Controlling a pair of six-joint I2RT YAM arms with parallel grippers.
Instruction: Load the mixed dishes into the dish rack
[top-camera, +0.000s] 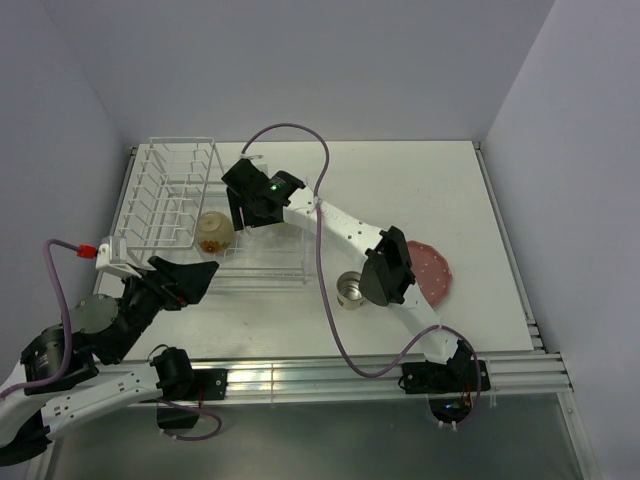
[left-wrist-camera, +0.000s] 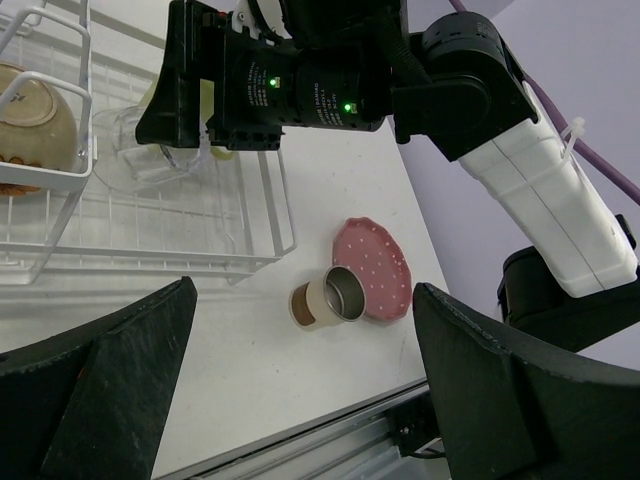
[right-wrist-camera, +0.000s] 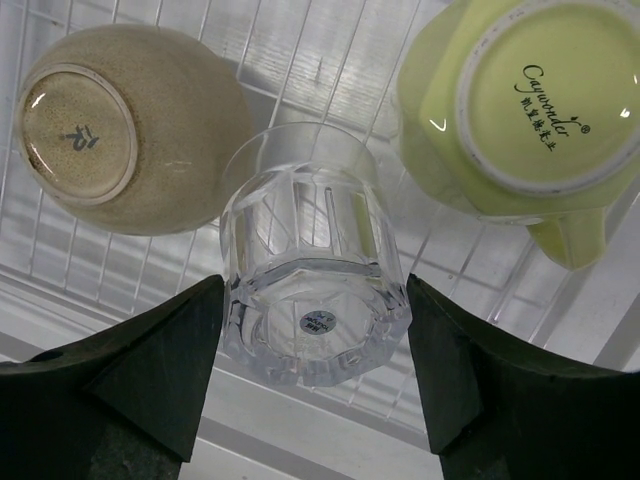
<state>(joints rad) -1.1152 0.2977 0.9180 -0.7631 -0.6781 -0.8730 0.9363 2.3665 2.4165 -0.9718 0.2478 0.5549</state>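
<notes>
- Black fingers (right-wrist-camera: 150, 390) of the right gripper (right-wrist-camera: 315, 300) stand fairly wide and press against both sides of the clear glass tumbler (right-wrist-camera: 305, 220). The tumbler is upside down, with its faceted base toward the wrist camera.
- A small round sticker sits on that base, but its print is too small to read.
- Behind the tumbler run the white wires of the dish rack (top-camera: 165, 195), in its lower basket section (top-camera: 270, 268). Whether the rim touches the wire cannot be told.
- At the tumbler's 10 o'clock in the right wrist view, the cream bowl (right-wrist-camera: 120, 130) lies mouth-down in the same basket. Its foot ring bears a dark brushed mark that cannot be made out.
- At the tumbler's 2 o'clock the pale yellow-green mug (right-wrist-camera: 520, 100) is also base-up, with its handle at its own 5 o'clock. The base carries script that looks like "Caywonder", with a registered sign. A line of tiny characters beneath it cannot be read.
- The left gripper (top-camera: 200, 283) hangs at the basket's 7 o'clock in the top view. Its fingers (left-wrist-camera: 110, 390) are spread wide and hold nothing.
- On the white table (top-camera: 420, 190), between those spread fingers in the left wrist view, the small steel cup (left-wrist-camera: 330, 297) stands outside the rack.
- The pink white-dotted plate (left-wrist-camera: 375, 270) lies flat just beside the cup, at its 3 o'clock in the top view, partly under the right arm.
</notes>
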